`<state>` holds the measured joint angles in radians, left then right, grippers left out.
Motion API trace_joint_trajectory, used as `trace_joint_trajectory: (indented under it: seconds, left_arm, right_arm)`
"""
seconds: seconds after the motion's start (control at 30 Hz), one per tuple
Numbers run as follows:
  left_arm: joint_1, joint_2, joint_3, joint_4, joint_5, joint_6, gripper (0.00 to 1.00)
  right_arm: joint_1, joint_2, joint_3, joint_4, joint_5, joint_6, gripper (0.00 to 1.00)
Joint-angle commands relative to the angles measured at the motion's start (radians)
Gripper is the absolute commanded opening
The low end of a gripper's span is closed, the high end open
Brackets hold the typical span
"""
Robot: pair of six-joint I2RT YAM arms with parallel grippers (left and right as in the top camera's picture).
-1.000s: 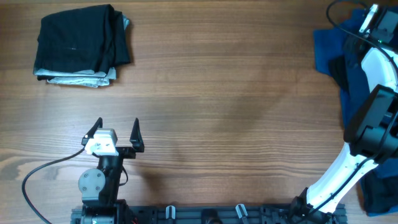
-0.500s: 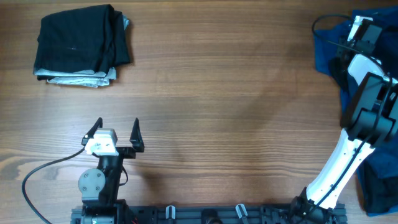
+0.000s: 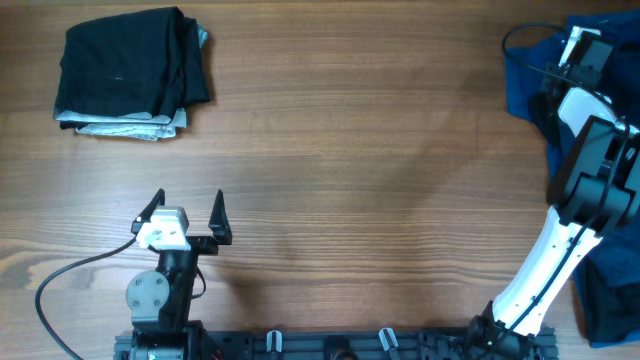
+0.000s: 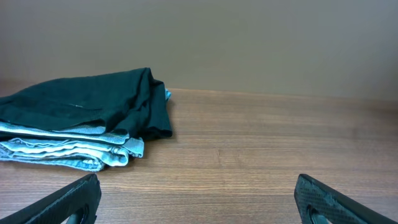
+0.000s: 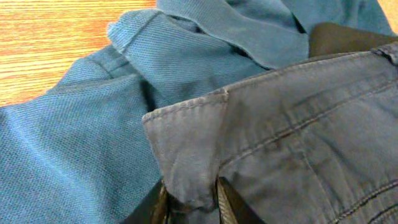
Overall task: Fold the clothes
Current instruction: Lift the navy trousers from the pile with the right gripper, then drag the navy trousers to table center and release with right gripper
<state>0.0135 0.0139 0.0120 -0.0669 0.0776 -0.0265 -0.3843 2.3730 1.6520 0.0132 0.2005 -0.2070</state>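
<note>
A heap of unfolded clothes (image 3: pixel 525 80) lies at the table's far right edge: brighter blue fabric (image 5: pixel 81 143) and dark navy-blue shorts (image 5: pixel 292 137) with stitched seams. My right gripper (image 5: pixel 189 199) is over that heap (image 3: pixel 578 45), shut on a corner of the navy shorts. A folded stack (image 3: pixel 130 72), a black garment over light grey ones, lies at the far left; it also shows in the left wrist view (image 4: pixel 81 118). My left gripper (image 3: pixel 185 215) is open and empty near the front edge, its fingers wide apart (image 4: pixel 199 199).
Bare wooden tabletop (image 3: pixel 370 170) spans between the two arms. A black cable (image 3: pixel 60 285) runs from the left arm's wrist toward the front left. The right arm's white links (image 3: pixel 560 250) reach up along the right edge.
The right arm swung left and inward over the heap between one second and half a second ago, then held still. The left arm has not moved.
</note>
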Motion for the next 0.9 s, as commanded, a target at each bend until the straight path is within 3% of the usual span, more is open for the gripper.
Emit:
trace_joint_trajectory:
  seconds: [0.0,0.1,0.5,0.73,0.87]
  left_arm:
    - [0.002,-0.007,-0.006,-0.001,0.015,0.019,1.0]
    - [0.002,-0.007,-0.006,-0.001,0.015,0.019,1.0]
    - [0.002,-0.007,-0.006,-0.001,0.015,0.019,1.0]
    - [0.002,-0.007,-0.006,-0.001,0.015,0.019,1.0]
    - [0.002,-0.007,-0.006,-0.001,0.015,0.019,1.0]
  right_arm:
    - [0.005,0.014,0.011,0.017,0.082,0.004,0.11]
    - [0.005,-0.022,0.011,0.016,0.092,0.005,0.04]
    - [0.174,-0.206,0.011,-0.134,0.092,-0.029,0.04]
    - [0.467,-0.21,0.011,-0.308,0.07,0.087,0.04]
    - [0.677,-0.209,0.01,-0.327,-0.112,0.217,0.04]
